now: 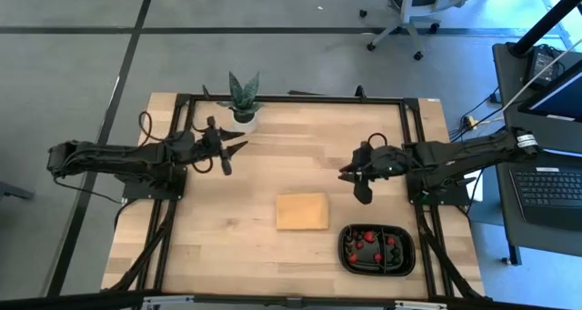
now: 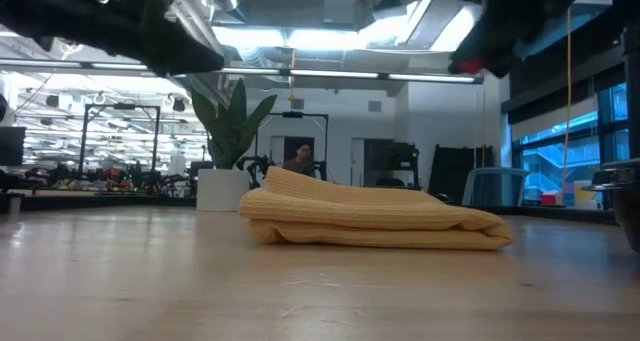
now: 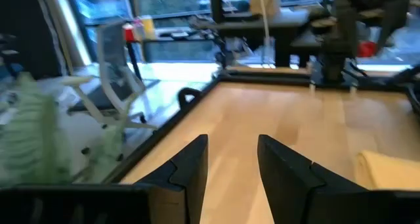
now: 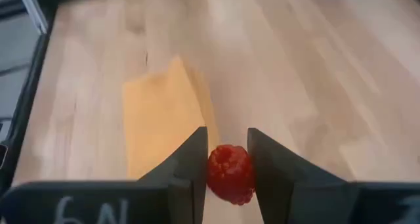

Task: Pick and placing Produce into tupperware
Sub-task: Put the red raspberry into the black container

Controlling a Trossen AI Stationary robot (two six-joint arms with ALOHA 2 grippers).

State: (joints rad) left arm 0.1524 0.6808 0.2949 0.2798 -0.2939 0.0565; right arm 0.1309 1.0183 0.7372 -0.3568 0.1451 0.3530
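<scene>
Right gripper (image 4: 224, 161) is pinching a red raspberry (image 4: 230, 173) between its fingers, jaws closed down to the berry's width. In the high view it is hanging above bare wood, near the tan pad's (image 1: 302, 211) far right corner and well apart from the black tray (image 1: 376, 250). The tray is sitting at the table's (image 1: 227, 246) near right, just beside the pad, with several red berries (image 1: 366, 245) already lying in it. Left gripper (image 3: 231, 159) is waiting near the potted plant (image 1: 243, 98), jaws slightly parted, holding nothing.
</scene>
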